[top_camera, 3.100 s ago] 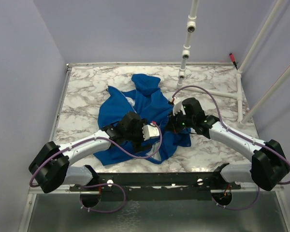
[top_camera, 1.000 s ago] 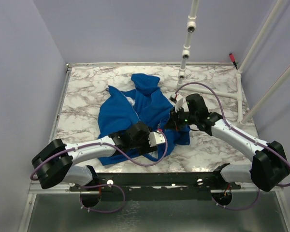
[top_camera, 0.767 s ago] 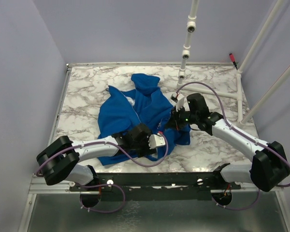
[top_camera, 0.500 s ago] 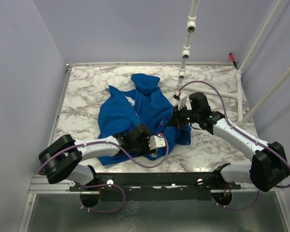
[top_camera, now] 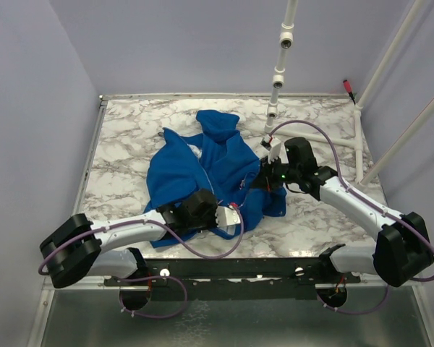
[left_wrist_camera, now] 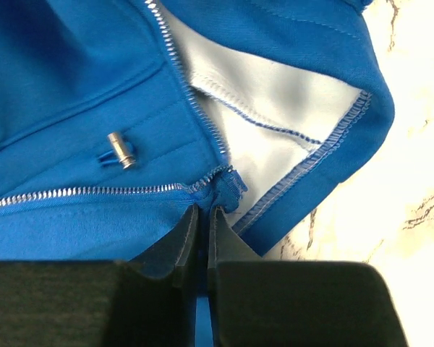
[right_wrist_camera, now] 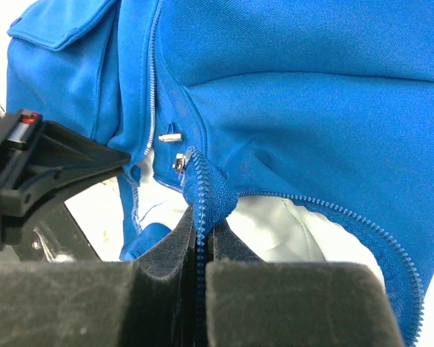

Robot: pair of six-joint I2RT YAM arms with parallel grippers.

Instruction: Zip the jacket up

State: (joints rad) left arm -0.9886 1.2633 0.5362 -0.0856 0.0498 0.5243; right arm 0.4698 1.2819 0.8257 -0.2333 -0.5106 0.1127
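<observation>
Marble-patterned tabletop (top_camera: 123, 123), lilac walls (top_camera: 29, 108), white pipe frame (top_camera: 278, 76) at 1 o'clock. The jacket (top_camera: 177, 173) is found crumpled at the middle of the tabletop, hood end toward 12 o'clock, front lying open.

Left jaws: pressed together on the blue hem at the jacket's 5 o'clock edge, just below the foot of one row of zipper teeth (left_wrist_camera: 177, 65). A sliver of blue cloth is seen between them. Right jaws: pinched on the other zipper tape at the 3 o'clock side, with the metal slider (right_wrist_camera: 179, 163) just above the pinch.

Risks, as judged: both holds are taken on thin folded edges, so cloth could be pulled free under tension. The two zipper halves are held apart and at an angle; if they are brought together skewed, the slider could be missed. The loose lining (left_wrist_camera: 275, 108) lies right beside the teeth and could be snagged.

Materials: smooth royal-blue shell, soft and limp. Pale grey-white lining is edged with blue overlock stitching. Fine silvery teeth are noted, and a small glossy metal cylinder (left_wrist_camera: 121, 150) resting on the cloth.
</observation>
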